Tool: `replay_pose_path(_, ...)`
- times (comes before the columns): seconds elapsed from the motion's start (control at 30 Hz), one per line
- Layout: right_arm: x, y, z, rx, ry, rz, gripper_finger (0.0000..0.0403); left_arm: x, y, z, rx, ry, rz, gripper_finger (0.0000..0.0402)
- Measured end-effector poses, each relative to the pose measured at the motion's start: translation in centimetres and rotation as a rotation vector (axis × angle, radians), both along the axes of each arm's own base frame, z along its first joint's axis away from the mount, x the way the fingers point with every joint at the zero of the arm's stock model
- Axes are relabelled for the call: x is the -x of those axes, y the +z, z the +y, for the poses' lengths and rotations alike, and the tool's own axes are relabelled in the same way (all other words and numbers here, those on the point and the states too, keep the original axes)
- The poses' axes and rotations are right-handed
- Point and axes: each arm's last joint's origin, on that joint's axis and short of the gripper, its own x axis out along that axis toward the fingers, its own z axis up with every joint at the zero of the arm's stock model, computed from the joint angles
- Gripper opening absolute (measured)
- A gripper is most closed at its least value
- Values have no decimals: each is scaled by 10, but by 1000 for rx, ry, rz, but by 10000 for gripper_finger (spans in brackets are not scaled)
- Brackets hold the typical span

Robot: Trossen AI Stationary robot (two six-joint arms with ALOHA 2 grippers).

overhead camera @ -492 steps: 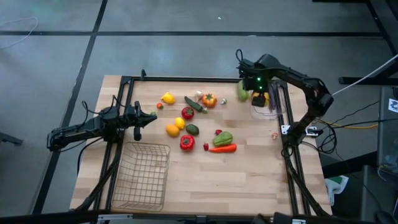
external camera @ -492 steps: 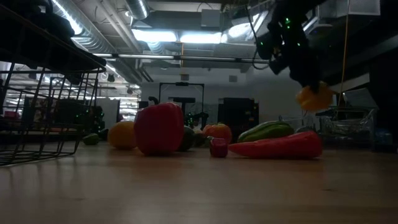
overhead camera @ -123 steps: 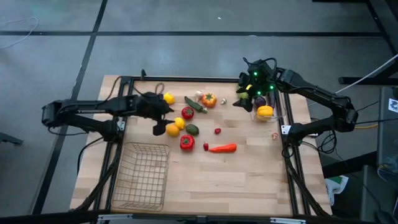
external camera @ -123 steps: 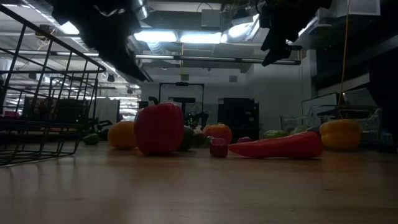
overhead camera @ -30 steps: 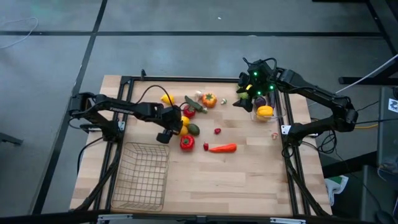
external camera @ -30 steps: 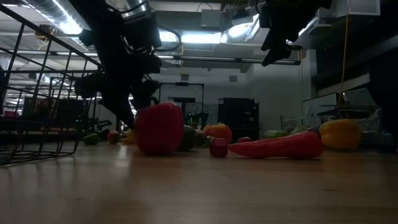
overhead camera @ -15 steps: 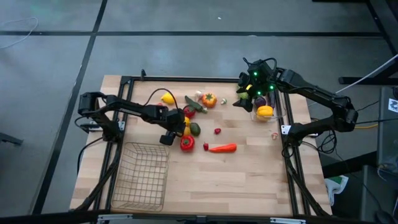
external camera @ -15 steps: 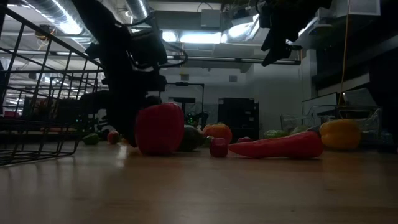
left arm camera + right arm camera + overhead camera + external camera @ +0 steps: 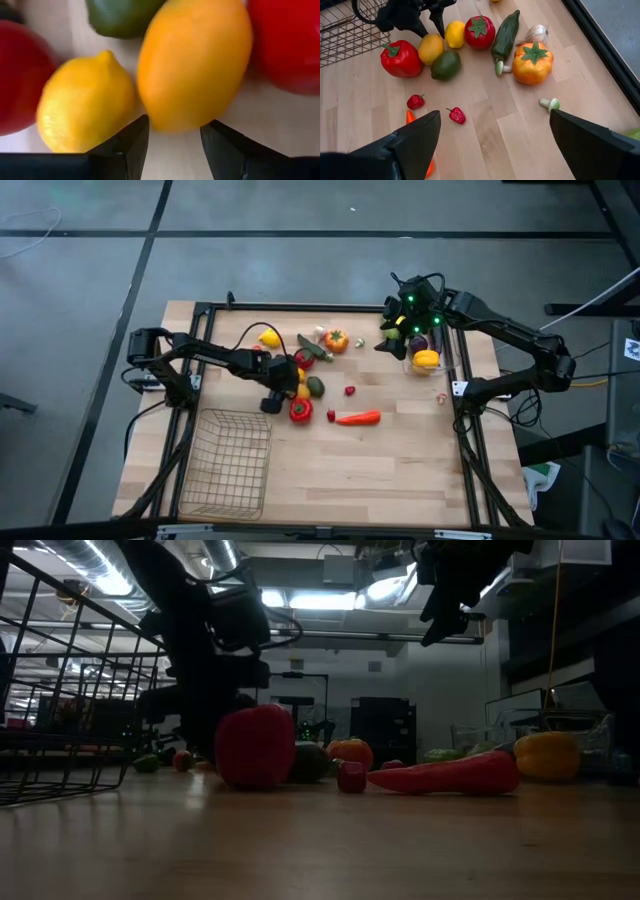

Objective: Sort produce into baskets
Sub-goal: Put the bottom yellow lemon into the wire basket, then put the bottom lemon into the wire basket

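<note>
Currently the left gripper (image 9: 172, 142) is seen with fingers parted, straddling the near end of an orange lemon-shaped fruit (image 9: 195, 62), not yet clamped. A slip is judged likely: the fruit is rounded and only its end lies between the fingers. A yellow lemon (image 9: 85, 102) touches it, and a red pepper (image 9: 400, 57) and green fruit (image 9: 445, 65) crowd the approach. The wire basket (image 9: 232, 465) lies near. The right gripper (image 9: 492, 135) is held wide, empty.
</note>
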Motion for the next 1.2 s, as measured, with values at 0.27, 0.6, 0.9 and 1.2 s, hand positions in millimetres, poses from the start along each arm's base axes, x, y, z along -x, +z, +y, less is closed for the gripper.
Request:
replay_pose_path(0.27, 0, 0, 0, 0, 0, 0, 372, -3, 3, 0, -137, 103, -12, 173)
replay_pose_path(0.6, 0, 0, 0, 0, 0, -1, 372, -5, 3, -14, -167, -16, -2, 173)
replay_pose_path(0.9, 0, 0, 0, 0, 0, -1, 372, -5, 3, -18, -165, -27, -4, 172)
replay_pose_path(1.2, 0, 0, 0, 1, 0, -1, 372, -5, 2, -20, -181, -73, 9, 172)
